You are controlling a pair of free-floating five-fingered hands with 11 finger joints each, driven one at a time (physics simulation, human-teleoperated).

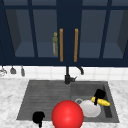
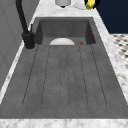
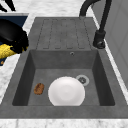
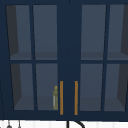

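My right hand [image 1: 99, 94] hovers over the right side of the basin, shut on a yellow, corn-like thing [image 1: 102, 102] that sticks out to the right. In the right side view that hand [image 3: 12, 37] is large at the left edge, with the yellow thing [image 3: 5, 51] below it. A white plate [image 3: 66, 91] lies on the basin floor, and a small brown lump [image 3: 39, 88] rests beside it. My left hand [image 1: 38, 116] floats at the front left corner of the sink, holding nothing, and its fingers [image 3: 7, 5] look straight in the right side view.
A big red round thing [image 1: 67, 115] floats in front of the front camera. The black faucet [image 1: 68, 76] stands behind the sink [image 1: 45, 92], whose ribbed drainboard is on the left. The dark blue wall cabinet [image 4: 68, 50] holds a green bottle [image 4: 55, 98]. Utensils [image 1: 13, 70] hang at the left.
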